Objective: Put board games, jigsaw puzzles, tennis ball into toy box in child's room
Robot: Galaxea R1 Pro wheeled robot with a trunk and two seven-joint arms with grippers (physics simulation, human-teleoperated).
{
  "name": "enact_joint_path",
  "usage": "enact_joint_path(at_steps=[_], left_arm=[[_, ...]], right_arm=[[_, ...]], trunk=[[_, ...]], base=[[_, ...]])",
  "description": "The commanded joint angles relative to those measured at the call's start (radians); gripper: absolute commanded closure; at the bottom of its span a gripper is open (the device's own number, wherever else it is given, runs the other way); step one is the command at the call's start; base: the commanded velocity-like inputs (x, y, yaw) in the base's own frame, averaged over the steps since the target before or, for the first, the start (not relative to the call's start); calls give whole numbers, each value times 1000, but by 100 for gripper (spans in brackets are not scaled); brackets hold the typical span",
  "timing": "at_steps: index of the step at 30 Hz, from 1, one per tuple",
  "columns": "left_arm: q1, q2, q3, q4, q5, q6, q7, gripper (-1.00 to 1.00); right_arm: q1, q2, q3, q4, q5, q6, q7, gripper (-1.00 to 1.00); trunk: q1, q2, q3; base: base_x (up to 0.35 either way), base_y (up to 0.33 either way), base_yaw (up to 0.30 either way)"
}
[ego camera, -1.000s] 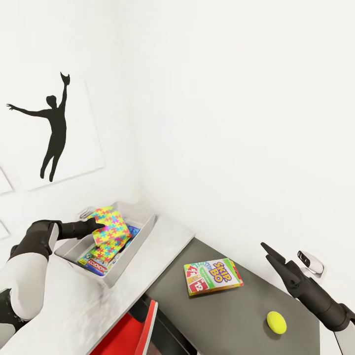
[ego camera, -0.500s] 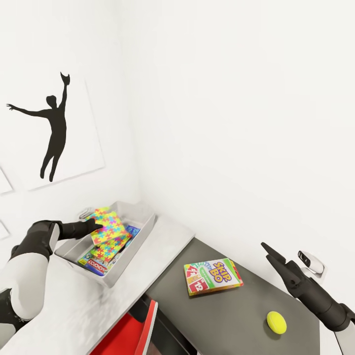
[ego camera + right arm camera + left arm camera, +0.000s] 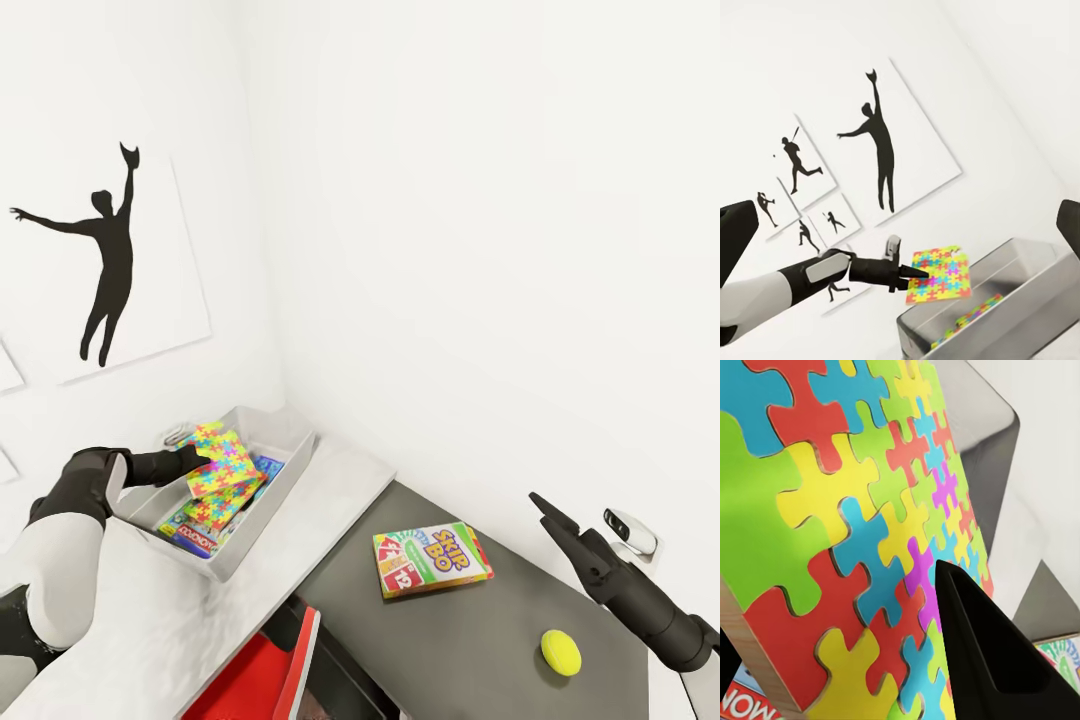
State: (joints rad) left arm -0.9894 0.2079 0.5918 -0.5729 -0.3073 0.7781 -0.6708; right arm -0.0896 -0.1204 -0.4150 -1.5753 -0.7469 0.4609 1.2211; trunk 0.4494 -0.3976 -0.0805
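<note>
My left gripper [image 3: 199, 462] is shut on a jigsaw puzzle [image 3: 226, 456], holding it tilted over the light-grey toy box [image 3: 272, 497] on the white table [image 3: 170, 630]. Up close, the puzzle [image 3: 847, 510] lies against a black finger [image 3: 982, 660]. Under it in the box lie another puzzle [image 3: 213, 503] and a Monopoly board game [image 3: 194, 538]. A Skip-Bo board game [image 3: 432, 561] and the yellow tennis ball [image 3: 561, 651] rest on the dark-grey side unit [image 3: 470, 640]. My right gripper [image 3: 547, 511] hangs open above that unit's far end. Its camera sees the left gripper [image 3: 901, 280], puzzle [image 3: 938, 274] and box [image 3: 1020, 307].
The toy box sits in the room's corner, with white walls close behind it and beside it. Silhouette posters [image 3: 105, 260] hang on the left wall. A red object [image 3: 270, 680] stands below the table's edge. A small camera sits on my right wrist.
The puzzle in my left gripper has tipped flatter and sunk slightly toward the toy box. My right arm, the Skip-Bo game and the ball have stayed put.
</note>
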Motion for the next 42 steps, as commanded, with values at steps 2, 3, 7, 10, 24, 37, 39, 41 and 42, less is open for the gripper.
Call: enact_joint_path(at_steps=[2, 3, 7, 10, 24, 37, 39, 41, 42], left_arm=[[-2, -2, 6, -1, -10, 4, -9, 100], [-2, -2, 6, -1, -10, 4, -9, 100], [-2, -3, 6, -1, -10, 4, -9, 100], [-2, -3, 6, -1, -10, 3, -8, 100], [-2, -2, 6, -1, -12, -12, -7, 100], [-2, -2, 6, -1, -12, -17, -7, -100], [-2, -2, 6, -1, -12, -18, -7, -100], [-2, -2, 6, -1, -11, -18, -7, -100], [-2, -2, 7, -1, -11, -18, -8, -100]], right_arm=[[-1, 0, -1, 0, -4, 21, 1, -100], [-1, 0, -1, 0, -4, 23, 1, -100], [-1, 0, -1, 0, -3, 29, 1, -100], [-1, -1, -1, 0, -3, 31, 1, -100], [-1, -1, -1, 0, -3, 31, 1, -100], [-1, 2, -1, 0, -5, 23, 4, -100], [-1, 2, -1, 0, -5, 22, 4, -100], [-1, 2, -1, 0, -5, 21, 4, -100], [-1, 2, -1, 0, -5, 21, 4, -100]], trunk=[[1, -2, -5], [1, -2, -7], [1, -2, -13], [1, -2, -17], [1, -2, -38], [1, -2, -50], [1, -2, -51], [1, -2, -51], [1, -2, -51]], base=[[0, 0, 0], [0, 0, 0], [0, 0, 0], [0, 0, 0], [0, 0, 0], [0, 0, 0], [0, 0, 0], [0, 0, 0], [0, 0, 0]])
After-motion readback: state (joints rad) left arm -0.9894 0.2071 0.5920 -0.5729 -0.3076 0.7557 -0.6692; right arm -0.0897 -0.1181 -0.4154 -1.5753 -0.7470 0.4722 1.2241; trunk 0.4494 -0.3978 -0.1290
